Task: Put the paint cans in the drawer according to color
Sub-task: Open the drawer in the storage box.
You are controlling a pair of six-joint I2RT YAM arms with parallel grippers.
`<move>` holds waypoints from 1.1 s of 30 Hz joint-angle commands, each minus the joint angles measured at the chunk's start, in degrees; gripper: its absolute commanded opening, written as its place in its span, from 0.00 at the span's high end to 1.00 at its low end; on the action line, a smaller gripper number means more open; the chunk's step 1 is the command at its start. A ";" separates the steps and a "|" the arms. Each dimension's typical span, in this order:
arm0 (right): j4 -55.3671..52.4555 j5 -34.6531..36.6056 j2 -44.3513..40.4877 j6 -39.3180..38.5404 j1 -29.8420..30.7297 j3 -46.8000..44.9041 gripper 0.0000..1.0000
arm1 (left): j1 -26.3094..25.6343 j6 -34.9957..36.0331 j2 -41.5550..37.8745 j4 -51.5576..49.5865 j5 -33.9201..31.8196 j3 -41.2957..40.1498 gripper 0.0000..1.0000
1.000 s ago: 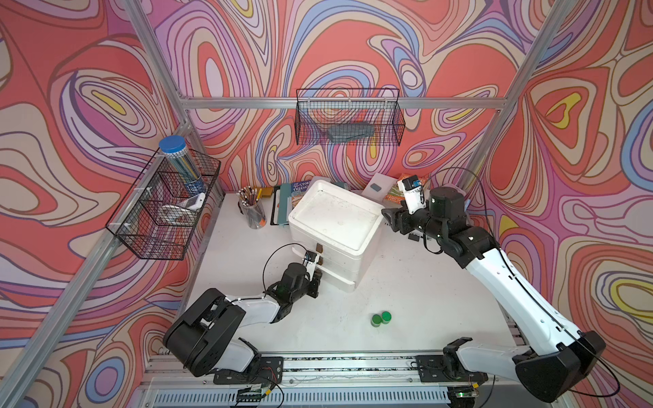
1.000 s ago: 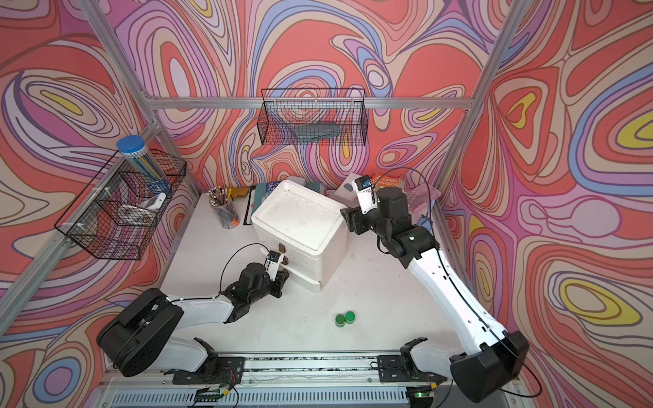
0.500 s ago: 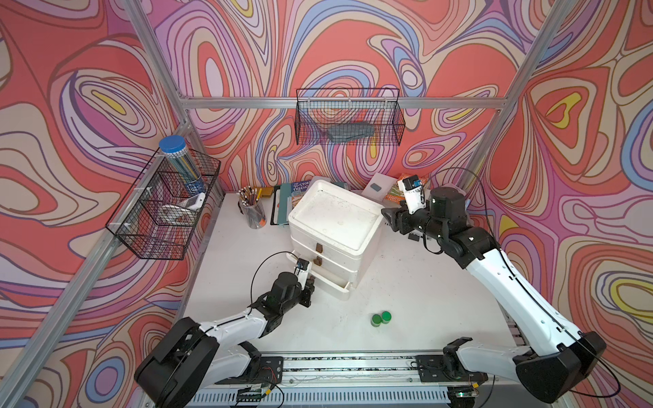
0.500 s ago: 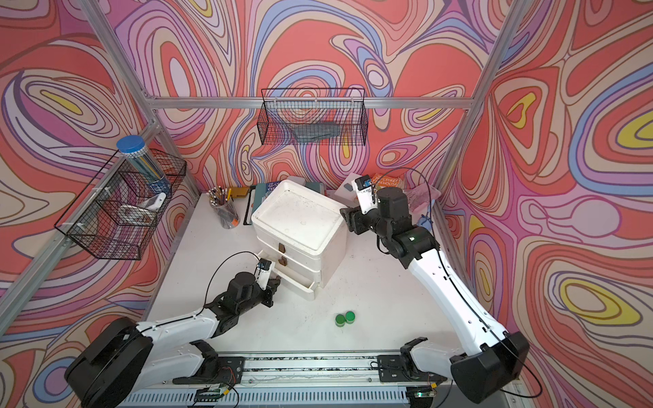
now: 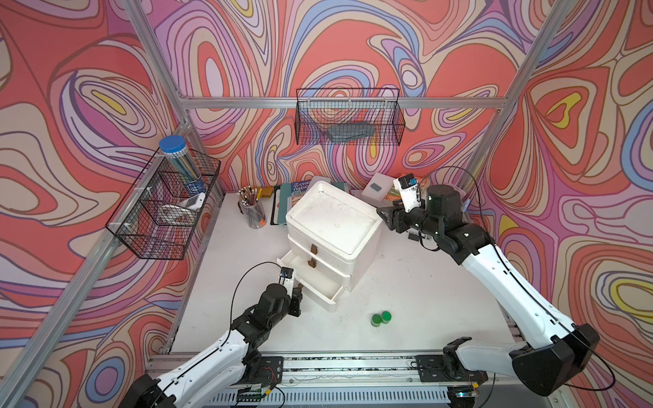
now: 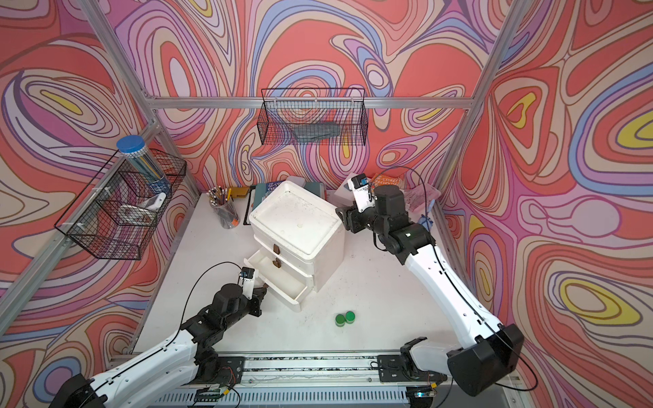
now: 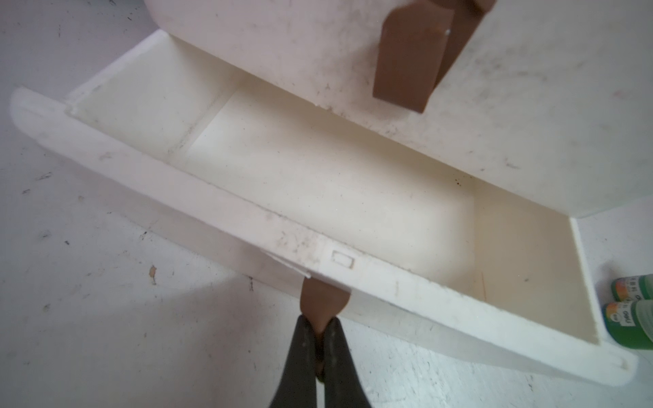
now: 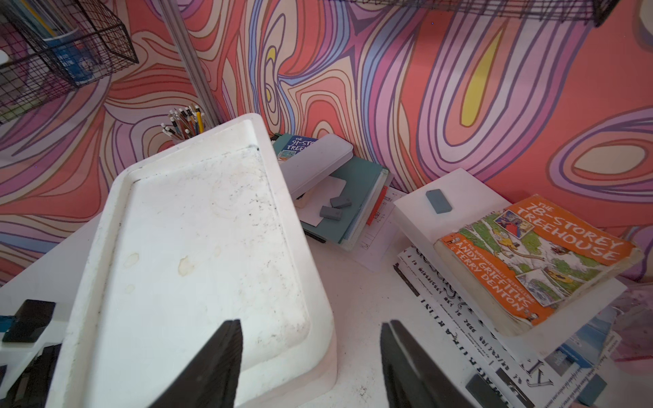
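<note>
Two green-lidded paint cans [image 5: 381, 318] [image 6: 345, 318] stand side by side on the table in front of the white drawer unit [image 5: 332, 222]; the left wrist view shows the paint cans [image 7: 630, 318] just past the drawer's end. The bottom drawer [image 5: 319, 286] [image 7: 335, 183] is pulled out and shows empty. My left gripper [image 7: 319, 323] [image 5: 298, 291] is shut on that drawer's brown handle tab [image 7: 323, 300]. My right gripper [image 8: 311, 322] [image 5: 383, 215] hovers open at the unit's back right top corner, holding nothing. No other paint cans show.
A pencil cup [image 5: 252, 208], books and a grey pencil case [image 8: 318, 166] crowd the back behind the unit. An orange book [image 8: 537, 258] lies on a stack at the back right. Wire baskets [image 5: 162, 208] hang on the left and back walls, the left one holding a blue-lidded tube [image 5: 176, 162].
My left gripper has closed on the bottom drawer's handle and drawn back toward the table's front, pulling the drawer out. The right arm has stayed put; its jaws have narrowed a little.
</note>
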 commanded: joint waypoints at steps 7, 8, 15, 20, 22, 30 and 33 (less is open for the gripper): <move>-14.76 0.79 13.01 -4.07 21.44 17.01 0.42 | -0.54 -0.50 1.59 1.49 -0.74 0.84 1.00; -15.71 2.33 14.23 -3.65 23.65 17.80 0.43 | -0.54 -0.48 1.41 1.44 -0.72 0.85 1.00; -15.10 9.79 18.23 2.22 36.33 14.49 0.50 | -0.59 -0.62 0.22 1.58 -1.08 0.10 1.00; -17.37 13.74 22.93 10.55 39.99 13.08 0.57 | -0.54 -0.69 1.27 2.39 -1.16 0.13 1.00; -18.63 16.49 24.82 12.33 40.49 12.45 0.63 | -0.54 -0.89 1.77 2.73 -1.19 0.08 1.00; -12.93 25.28 30.80 15.85 40.52 7.70 0.66 | -0.54 -0.72 2.79 3.32 -0.64 0.20 1.00; -11.37 29.34 32.85 16.60 40.02 8.29 0.65 | -0.54 -0.80 2.88 3.04 -0.46 0.32 1.00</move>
